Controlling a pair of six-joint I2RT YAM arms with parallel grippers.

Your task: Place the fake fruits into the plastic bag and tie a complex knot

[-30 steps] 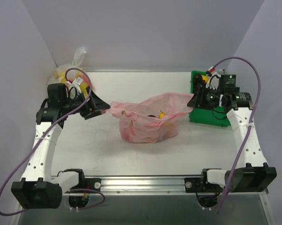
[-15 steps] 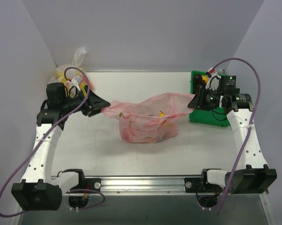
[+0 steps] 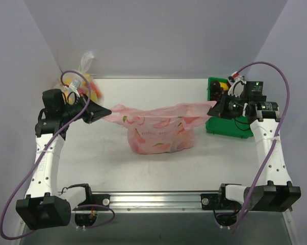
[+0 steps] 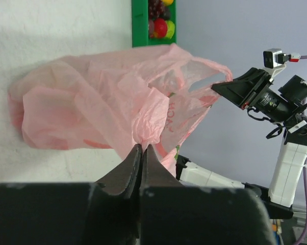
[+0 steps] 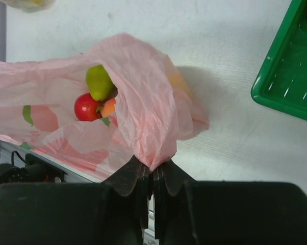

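- The bag (image 3: 161, 135) is thin, crinkled, translucent pink plastic. It is pulled out wide between the two hands, with its body sagging onto the middle of the counter (image 3: 143, 171).
- In the right wrist view a green pear (image 5: 99, 81) lies inside the bag, touching a red apple (image 5: 86, 107).
- The left hand (image 3: 103, 113) is clamped tight on a bunched handle at the bag's left end, held above the counter.
- The right hand (image 3: 213, 109) pinches the other handle at the bag's right end, just beside a green tray (image 3: 221, 128).
- The tray sits at the counter's right side and holds a few fruits.
- The counter is white with pale walls around it, and a clear bag (image 3: 83, 71) of fruit stands in the far left corner.
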